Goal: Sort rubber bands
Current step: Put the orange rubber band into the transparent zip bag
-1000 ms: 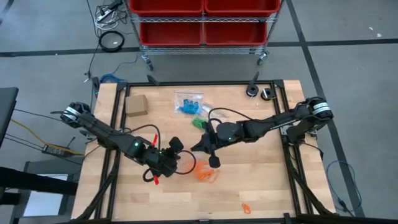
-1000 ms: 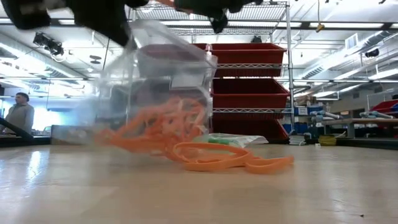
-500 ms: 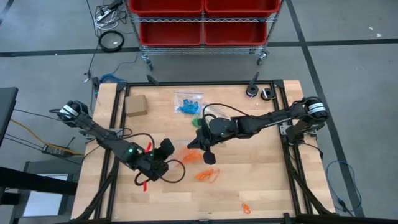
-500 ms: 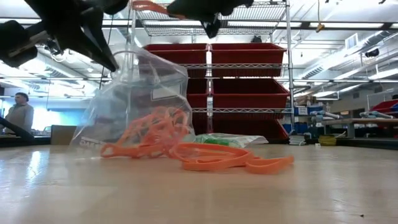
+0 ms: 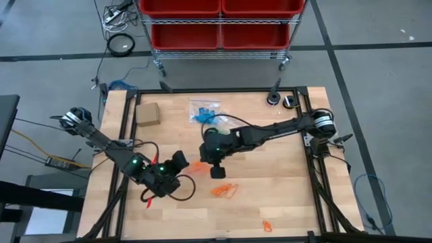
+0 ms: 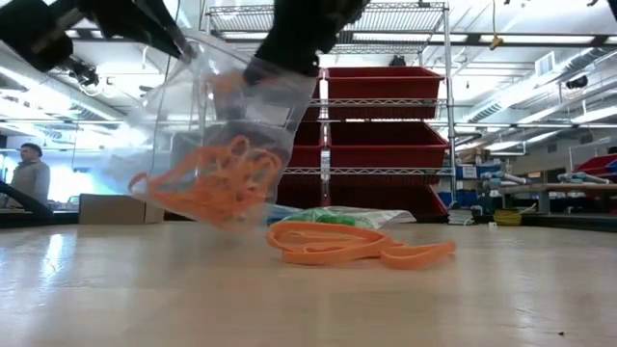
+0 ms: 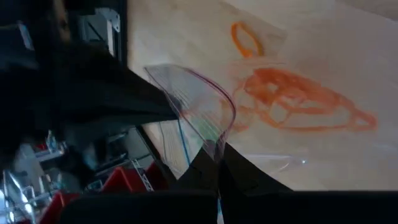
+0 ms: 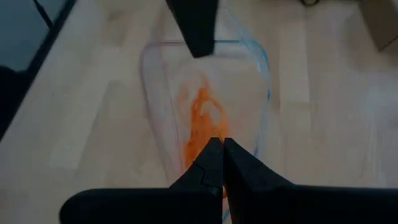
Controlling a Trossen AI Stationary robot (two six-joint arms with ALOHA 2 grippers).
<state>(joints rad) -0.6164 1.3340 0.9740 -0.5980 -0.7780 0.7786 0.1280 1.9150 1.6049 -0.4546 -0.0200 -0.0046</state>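
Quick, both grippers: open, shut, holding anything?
Left gripper: shut on the bag rim.
Right gripper: shut on the bag's opposite rim; orange bands inside.

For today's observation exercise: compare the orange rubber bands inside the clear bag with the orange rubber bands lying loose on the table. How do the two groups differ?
The orange bands in the clear bag hang bunched above the wood, enclosed in plastic; the loose orange bands lie flat on the table, uncovered. The bagged bunch is held up by both grippers, the left gripper and right gripper, each shut on the bag's rim; nothing touches the loose ones. Both groups are the same orange colour.
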